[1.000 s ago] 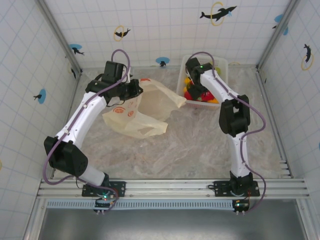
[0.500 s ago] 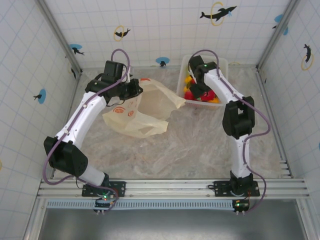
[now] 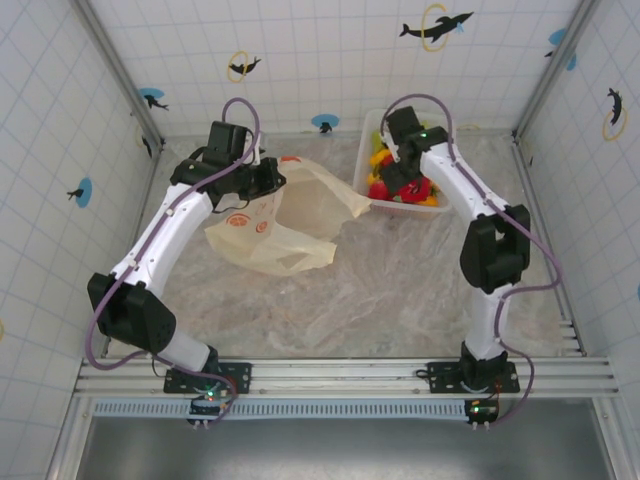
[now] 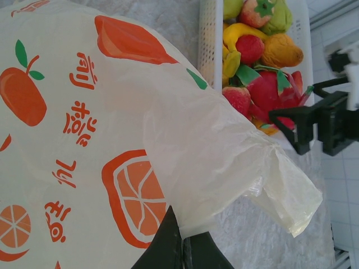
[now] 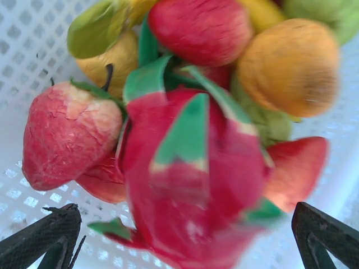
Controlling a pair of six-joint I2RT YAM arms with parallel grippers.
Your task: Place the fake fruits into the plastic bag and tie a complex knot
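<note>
1. While I monitor from the remote station, the left gripper (image 4: 176, 241) stands furthest left, its fingers clenched on a fold of the plastic bag (image 3: 280, 225). The film is pinched tight between them.
2. That bag lies left of centre on the table (image 3: 380, 290), one part raised by the pinch and the rest slumped on the surface. I see no fruit inside it, and I cannot tell whether its mouth stands open. Hazard: the thin film may slide out of the pinch or tear if the arm pulls. A collapsed mouth would leave a dropped fruit on top of the film, free to roll away.
3. Just right of the bag's loose flap sits the white basket (image 3: 448, 125). Every one of the fake fruits (image 3: 395, 185) that I can make out is piled in it. Hazard: the flap lies near the basket corner and could be dragged along by a passing arm.
4. Over that pile hangs the right gripper (image 5: 185, 241), jaws spread wide and grasping nothing. Its fingertips (image 5: 47, 235) flank a red fruit with green leaves (image 5: 190, 162), and a strawberry (image 5: 64, 140) rests against that fruit. Hazard: closing here may trap the strawberry or snag the basket mesh. A glossy round fruit may squirt out of the jaws. The wrist picture is blurred, so I cannot confirm alignment.
5. My judgement: loading is at its start, and tying is not begun.
</note>
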